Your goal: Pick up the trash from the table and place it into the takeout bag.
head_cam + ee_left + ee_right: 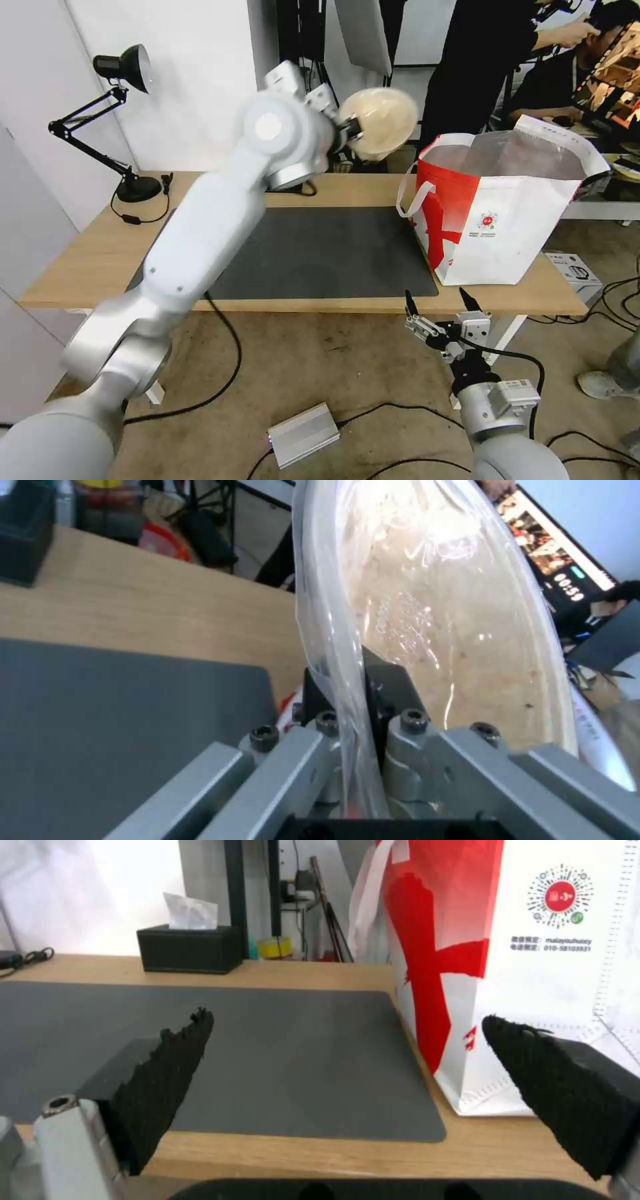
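The left end effector (352,130) is raised in the upper centre of the head view, clamped on the rim of the shallow beige bowl (380,123), which is tipped on edge and carried clear above the worktop (87,260). The left wrist view confirms the pinch: dark pads (393,680) bear on either side of the thin rim, with clear film (333,630) over the bowl caught in the grip. The takeout bag (507,227) stands at the right of the head view on the worktop's right end, mouth open and foil lining visible, its near side just off the edge of the grey mat (320,253). The right end effector (441,303) waits low at the bottom right of the head view, just short of the worktop's front edge, spread wide and holding nothing. Risk, as judged: the grip is on a narrow rim over slippery film, so the bowl could rotate or slide out in transit. The bowl appears wide against the bag opening, though the head view is blurred there; a low approach could strike the near wall or strap handle (410,193) and tip the bag.
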Controlling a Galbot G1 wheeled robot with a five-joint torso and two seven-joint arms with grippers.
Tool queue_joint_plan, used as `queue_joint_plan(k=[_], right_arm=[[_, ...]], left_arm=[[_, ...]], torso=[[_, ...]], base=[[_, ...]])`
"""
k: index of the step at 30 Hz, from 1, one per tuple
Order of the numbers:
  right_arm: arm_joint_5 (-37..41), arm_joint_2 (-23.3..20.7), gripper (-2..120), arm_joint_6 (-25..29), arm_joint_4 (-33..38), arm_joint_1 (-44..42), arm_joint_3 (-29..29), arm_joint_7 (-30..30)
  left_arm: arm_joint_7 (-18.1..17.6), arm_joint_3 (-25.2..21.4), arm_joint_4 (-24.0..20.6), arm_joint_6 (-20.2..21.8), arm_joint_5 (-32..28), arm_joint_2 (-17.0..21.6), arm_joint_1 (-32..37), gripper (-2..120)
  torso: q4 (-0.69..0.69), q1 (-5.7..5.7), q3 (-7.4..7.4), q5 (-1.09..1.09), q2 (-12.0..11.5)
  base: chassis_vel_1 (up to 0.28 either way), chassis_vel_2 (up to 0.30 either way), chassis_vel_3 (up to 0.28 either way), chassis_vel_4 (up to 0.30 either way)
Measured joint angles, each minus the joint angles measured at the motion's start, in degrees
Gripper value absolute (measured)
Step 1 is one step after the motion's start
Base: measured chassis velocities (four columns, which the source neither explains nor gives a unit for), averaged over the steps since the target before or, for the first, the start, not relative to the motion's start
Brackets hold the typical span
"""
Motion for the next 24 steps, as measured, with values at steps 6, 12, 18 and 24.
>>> queue_joint_plan(k=[6,12,18,24], right_arm=[[0.04,0.02,100,0.01,-0.02,0.69,-0.44,-0.02],[0.09,0.03,100,0.01,0.03,0.91,-0.60,-0.04],[0.17,0.03,100,0.01,0.18,1.18,-0.76,-0.05],[0.28,0.12,100,0.01,0.21,1.66,-0.93,-0.05]], left_arm=[[5.93,0.69,4.91,0.21,3.81,-3.92,-2.47,0],[14.21,0.91,9.99,1.24,8.75,-7.96,-3.65,0],[24.64,2.09,14.21,1.51,15.85,-9.53,-3.69,0],[34.72,3.44,19.39,0.86,22.68,-10.51,-3.82,0]], torso=[[0.00,0.00,0.00,0.00,0.00],[-0.01,0.00,0.00,0.00,0.00],[0.00,0.00,0.00,-0.01,0.00],[0.00,0.00,0.00,-0.01,0.00]], base=[[0.000,0.000,0.000,0.000],[0.000,0.000,0.000,0.000],[0.000,0.000,0.000,0.000],[0.000,0.000,0.000,0.000]])
